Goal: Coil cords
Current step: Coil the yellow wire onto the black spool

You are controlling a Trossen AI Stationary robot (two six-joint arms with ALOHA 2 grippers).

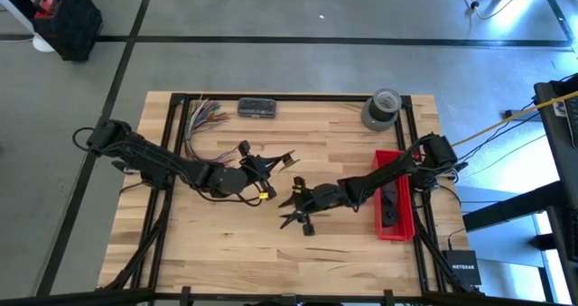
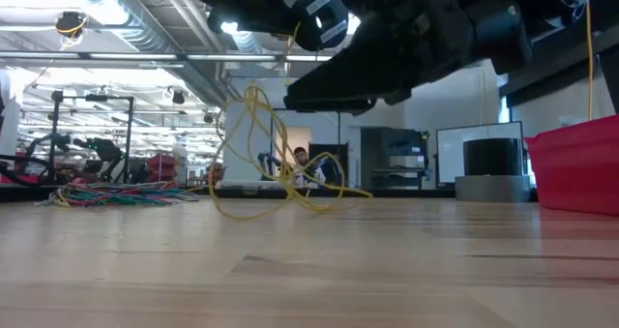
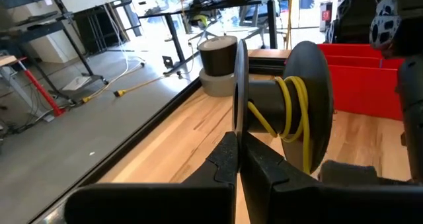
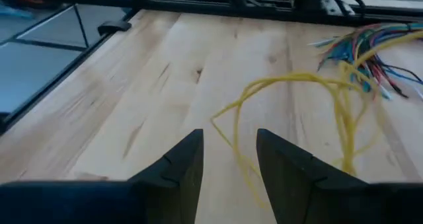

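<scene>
left gripper [image 3: 236,159]: pinching spool [image 3: 277,105] flange | right gripper [image 4: 229,159]: spread, cord [image 4: 291,85] just ahead

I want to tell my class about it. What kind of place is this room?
Probably a big workshop or robot lab. A wooden worktable sits on a bare grey floor, there are exposed pipes and lights overhead, and metal racks and desks stand beyond the table.

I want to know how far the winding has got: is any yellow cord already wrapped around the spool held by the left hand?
Yes: the left wrist view shows yellow cord wound in several turns around the core of the dark spool.
</scene>
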